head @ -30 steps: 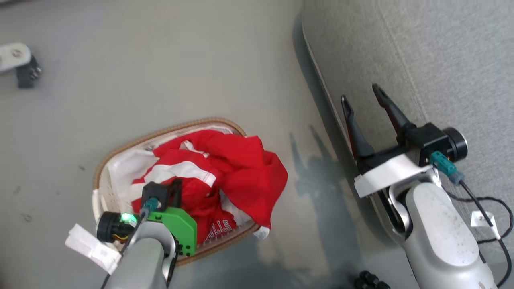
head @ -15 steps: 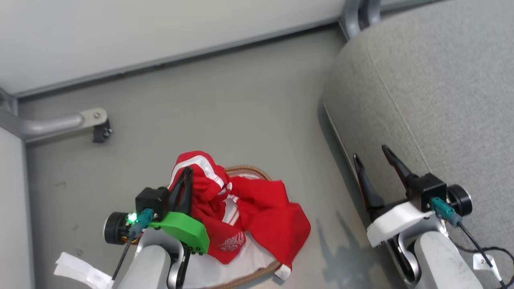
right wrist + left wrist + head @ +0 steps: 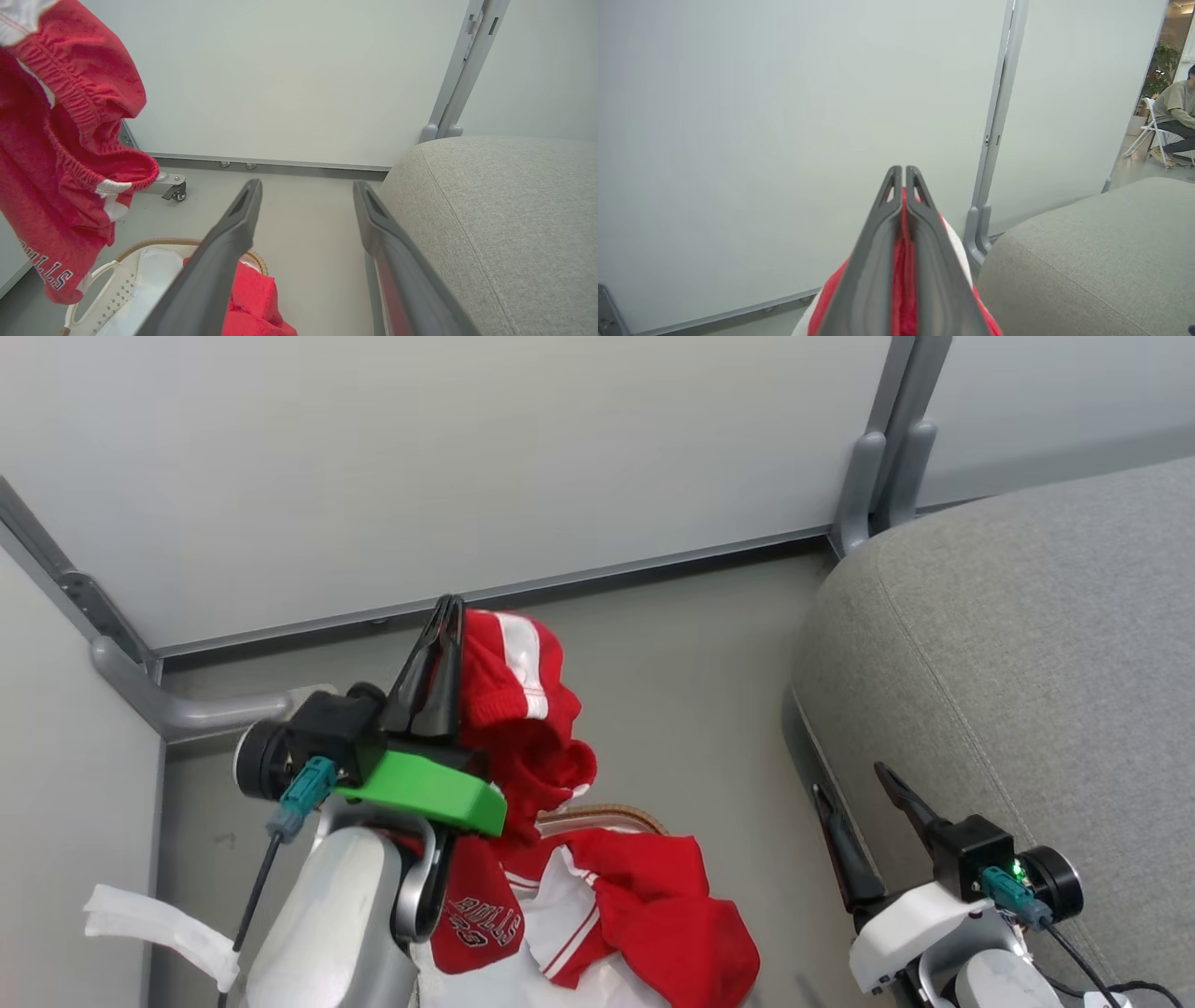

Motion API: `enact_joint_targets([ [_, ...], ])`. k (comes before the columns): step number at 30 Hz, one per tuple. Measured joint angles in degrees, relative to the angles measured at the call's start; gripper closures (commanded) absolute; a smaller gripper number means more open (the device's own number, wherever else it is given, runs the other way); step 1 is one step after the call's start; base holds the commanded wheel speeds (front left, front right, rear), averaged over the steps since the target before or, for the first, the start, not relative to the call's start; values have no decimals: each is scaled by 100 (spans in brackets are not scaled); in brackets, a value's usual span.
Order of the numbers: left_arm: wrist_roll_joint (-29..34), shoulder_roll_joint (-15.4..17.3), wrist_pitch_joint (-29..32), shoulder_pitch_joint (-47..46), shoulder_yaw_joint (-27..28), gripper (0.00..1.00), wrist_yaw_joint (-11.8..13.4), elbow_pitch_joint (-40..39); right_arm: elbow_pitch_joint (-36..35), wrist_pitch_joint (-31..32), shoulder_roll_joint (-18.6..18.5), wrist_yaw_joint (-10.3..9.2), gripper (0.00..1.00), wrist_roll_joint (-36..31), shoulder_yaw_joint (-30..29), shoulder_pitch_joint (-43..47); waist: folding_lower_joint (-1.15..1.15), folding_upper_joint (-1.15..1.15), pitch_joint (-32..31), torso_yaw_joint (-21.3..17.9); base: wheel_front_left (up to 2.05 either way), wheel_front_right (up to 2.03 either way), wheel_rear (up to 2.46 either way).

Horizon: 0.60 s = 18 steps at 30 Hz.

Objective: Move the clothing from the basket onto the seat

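Note:
My left gripper (image 3: 450, 609) is shut on red shorts (image 3: 518, 709) with white stripes and lettering, holding them high above the basket (image 3: 597, 818); red cloth shows pinched between its fingers (image 3: 903, 242). The shorts (image 3: 56, 154) hang at the left of the right wrist view. A second red garment (image 3: 672, 915) lies over the basket (image 3: 107, 280) and its white liner. My right gripper (image 3: 854, 782) stands open and holds nothing beside the grey sofa (image 3: 1027, 681), low at the right. The sofa (image 3: 1087, 261) is to the right of the lifted shorts.
White partition walls (image 3: 448, 467) with grey posts (image 3: 882, 448) close off the far side. A caster foot (image 3: 174, 191) of the partition stands on the grey floor (image 3: 691, 691). A person (image 3: 1174, 121) sits on a chair far off beyond the sofa.
My left gripper has risen out of the basket with the red shorts, pulling them well above the rim. The head camera has tilted up, bringing the wall into view. The right gripper stays open.

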Motion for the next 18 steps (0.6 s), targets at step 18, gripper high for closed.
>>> enact_joint_targets([
  [18,-233,-1,0,-349,-945,100,122,-342,98,0,-185,0,0,296,1942,-433,0,0,-127,468,0,0,0],
])
